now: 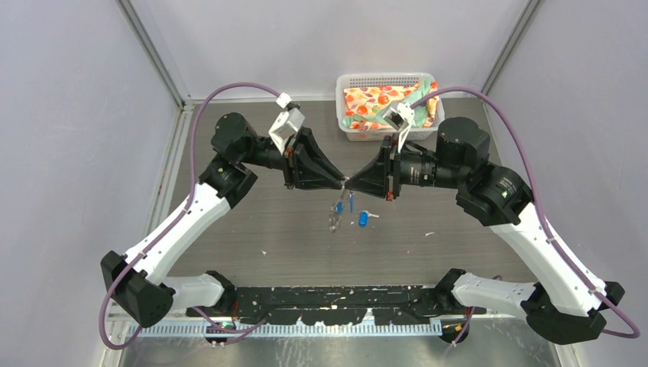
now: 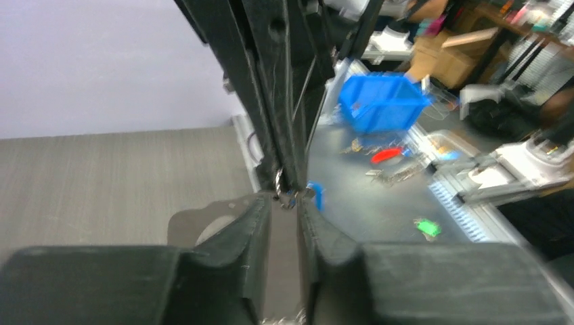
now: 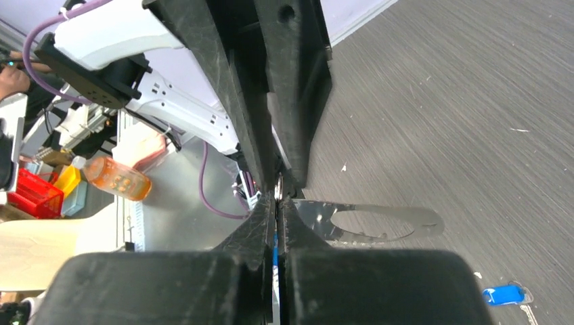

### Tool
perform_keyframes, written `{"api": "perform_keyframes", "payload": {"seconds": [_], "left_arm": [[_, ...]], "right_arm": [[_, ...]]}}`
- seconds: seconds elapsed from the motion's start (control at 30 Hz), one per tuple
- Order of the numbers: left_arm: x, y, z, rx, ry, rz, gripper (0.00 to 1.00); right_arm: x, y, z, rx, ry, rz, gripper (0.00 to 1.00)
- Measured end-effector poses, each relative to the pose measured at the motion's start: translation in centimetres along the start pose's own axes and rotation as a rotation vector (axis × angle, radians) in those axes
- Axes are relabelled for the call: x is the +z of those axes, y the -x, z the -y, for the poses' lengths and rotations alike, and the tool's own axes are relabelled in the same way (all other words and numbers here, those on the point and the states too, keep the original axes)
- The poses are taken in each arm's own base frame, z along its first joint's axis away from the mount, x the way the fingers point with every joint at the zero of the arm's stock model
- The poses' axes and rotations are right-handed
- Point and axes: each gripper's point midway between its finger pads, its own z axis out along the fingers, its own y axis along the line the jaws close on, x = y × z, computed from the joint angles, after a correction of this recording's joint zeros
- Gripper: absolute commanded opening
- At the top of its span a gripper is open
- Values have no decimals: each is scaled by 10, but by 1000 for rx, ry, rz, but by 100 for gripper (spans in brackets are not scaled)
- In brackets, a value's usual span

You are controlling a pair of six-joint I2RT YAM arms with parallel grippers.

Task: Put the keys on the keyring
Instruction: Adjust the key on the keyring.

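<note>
Top external view: the two arms reach in from either side and their tips meet just above the middle of the frame, over the dark wood-grain bench (image 1: 267, 229). The left tool (image 1: 341, 183) and the right tool (image 1: 350, 183) stand nose to nose, touching or nearly so.

The keyring (image 1: 334, 223) shows as a thin grey loop just below that meeting point. The hanging key (image 1: 338, 207), blue-headed, sits against its upper end; whether it is threaded on the wire cannot be told at this size. The loose key (image 1: 364, 219) lies flat on the bench just to the lower right of the loop, apart from it, its silver blade pointing right.

Left wrist view: the left tool (image 2: 285, 200) is opening, with a narrow slit between its fingers, with silvery wire in the slit at the tips, but it is not clamped on the keyring (image 2: 183, 223), which spreads out to the left of the fingers.

Right wrist view: the right tool (image 3: 277, 203) has its fingers pressed together. The keyring (image 3: 406, 218) fans out to the right from its tips, and this tool pinches the wire. The loose key (image 3: 502, 295) lies at the lower right.

A white basket (image 1: 378, 77) holding a patterned cloth (image 1: 367, 99) stands at the top of the frame, well apart.
</note>
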Motion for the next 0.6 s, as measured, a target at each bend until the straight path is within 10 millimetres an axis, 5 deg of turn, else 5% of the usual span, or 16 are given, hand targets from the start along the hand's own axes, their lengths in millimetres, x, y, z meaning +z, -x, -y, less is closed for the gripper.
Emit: {"api": "perform_keyframes", "payload": {"seconds": [0.1, 0.47, 0.6], "left_arm": [[-2, -11, -4, 12, 13, -37, 47], [-9, -22, -4, 68, 17, -157, 26], [-12, -32, -2, 58, 0, -190, 26]], "right_arm": [[2, 1, 3, 15, -22, -39, 1], [23, -32, 27, 118, -82, -290, 1], [20, -38, 28, 129, -94, -336, 1]]}}
